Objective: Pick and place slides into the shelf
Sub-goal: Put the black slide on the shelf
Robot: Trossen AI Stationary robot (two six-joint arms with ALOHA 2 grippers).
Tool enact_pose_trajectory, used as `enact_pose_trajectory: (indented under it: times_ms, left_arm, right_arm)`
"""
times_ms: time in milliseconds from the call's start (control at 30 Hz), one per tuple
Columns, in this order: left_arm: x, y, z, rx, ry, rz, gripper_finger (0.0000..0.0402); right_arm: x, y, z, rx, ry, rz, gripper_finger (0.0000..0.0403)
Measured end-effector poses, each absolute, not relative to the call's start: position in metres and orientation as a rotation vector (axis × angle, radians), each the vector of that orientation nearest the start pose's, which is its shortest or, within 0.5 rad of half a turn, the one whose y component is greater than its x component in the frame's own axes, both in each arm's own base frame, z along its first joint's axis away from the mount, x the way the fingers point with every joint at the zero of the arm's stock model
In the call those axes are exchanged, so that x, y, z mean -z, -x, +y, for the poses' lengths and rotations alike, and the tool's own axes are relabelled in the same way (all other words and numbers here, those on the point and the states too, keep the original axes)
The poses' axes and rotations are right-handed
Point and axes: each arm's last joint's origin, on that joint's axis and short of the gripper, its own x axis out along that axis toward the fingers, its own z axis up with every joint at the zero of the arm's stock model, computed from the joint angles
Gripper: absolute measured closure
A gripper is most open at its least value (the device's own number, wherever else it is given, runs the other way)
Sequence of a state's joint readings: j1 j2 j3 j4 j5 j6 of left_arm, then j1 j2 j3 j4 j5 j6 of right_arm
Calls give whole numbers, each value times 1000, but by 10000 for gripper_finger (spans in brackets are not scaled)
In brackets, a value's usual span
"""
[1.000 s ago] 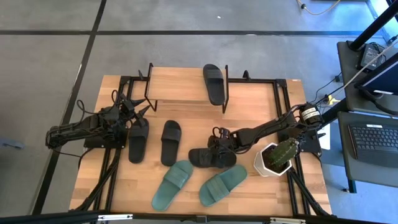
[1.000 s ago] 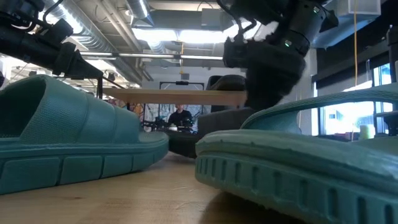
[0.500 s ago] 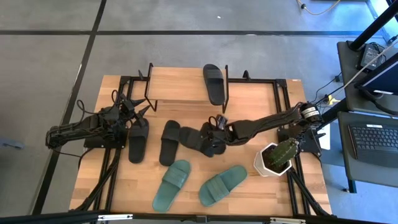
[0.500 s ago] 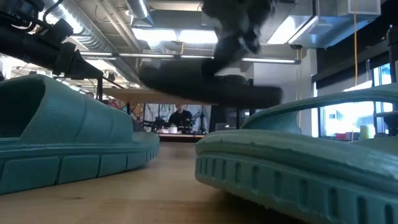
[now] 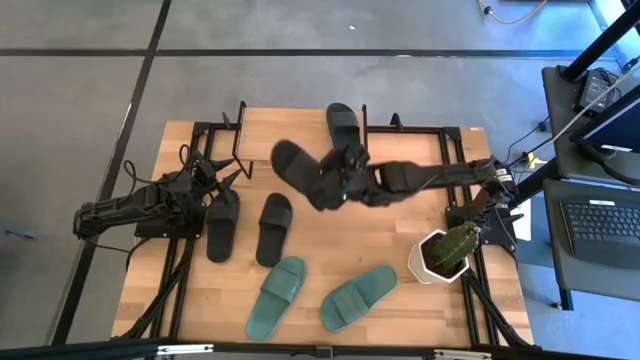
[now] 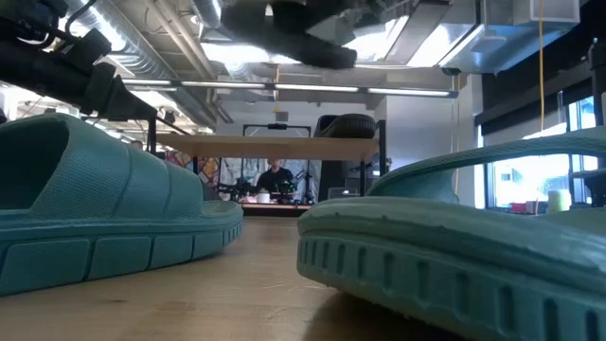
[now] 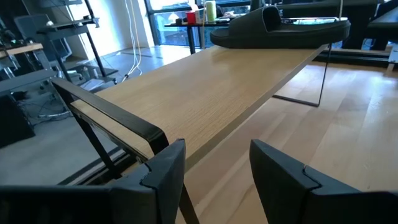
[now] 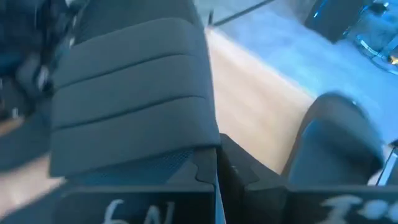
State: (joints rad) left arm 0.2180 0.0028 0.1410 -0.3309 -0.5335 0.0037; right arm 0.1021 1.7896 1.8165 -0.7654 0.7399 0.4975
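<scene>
Worktop (image 5: 420, 210): light wood, carrying all listed items.
Shelf (image 5: 290, 140): set at the far edge; one black slide (image 5: 343, 133) is laid on its right end.
Right arm: stretched from the right edge toward the shelf, raised.
Right gripper (image 5: 340, 180): clamped on a black slide (image 5: 300, 170), held aloft in front of the shelf.
Left gripper (image 5: 222, 172): parked near the left edge, fingers parted, nothing held.
Teal slides (image 5: 278, 295): two, near the front edge.
</scene>
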Motion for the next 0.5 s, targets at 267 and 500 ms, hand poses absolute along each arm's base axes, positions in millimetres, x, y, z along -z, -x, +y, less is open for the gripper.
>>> enact_pose_trajectory:
  times_ms: [267,500]
  left_arm:
    - [-180,-76,32,-749,-38,197,230]
    - [-180,-76,32,-749,-38,197,230]
  right_arm:
    - [-390,-386,-42,865,-346,391,401]
    - [-386,-384,-88,928,-540,335,401]
